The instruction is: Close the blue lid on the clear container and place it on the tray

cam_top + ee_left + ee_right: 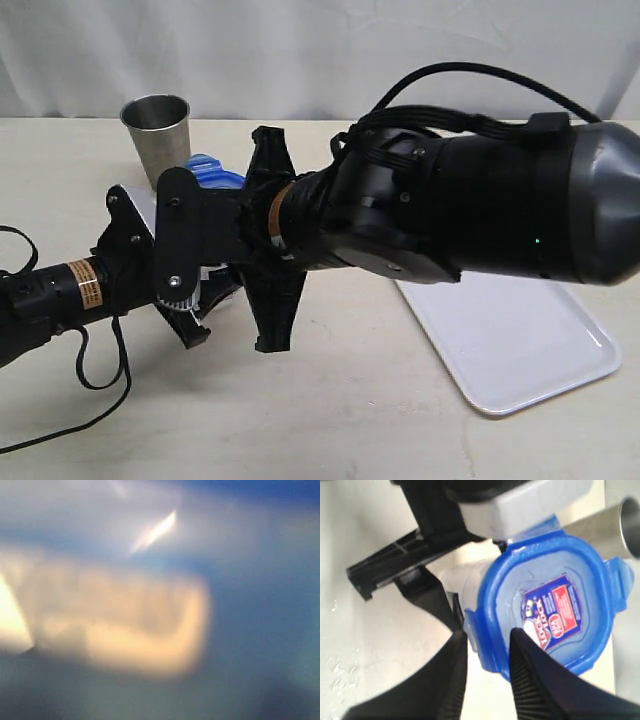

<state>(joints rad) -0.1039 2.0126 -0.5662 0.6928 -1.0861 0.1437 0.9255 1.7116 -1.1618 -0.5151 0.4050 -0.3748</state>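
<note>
Blue lid sits on clear container, centre-left of exterior frame; right gripper jaws straddle its rim, clamp unclear. Left gripper state unclear, view blurred. White tray lower right, apart.

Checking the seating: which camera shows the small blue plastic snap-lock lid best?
Right wrist view: the small blue plastic snap-lock lid fills it, sticker facing the camera. The exterior view shows only a blue sliver of it behind the arms; the left wrist view is just blur.
</note>
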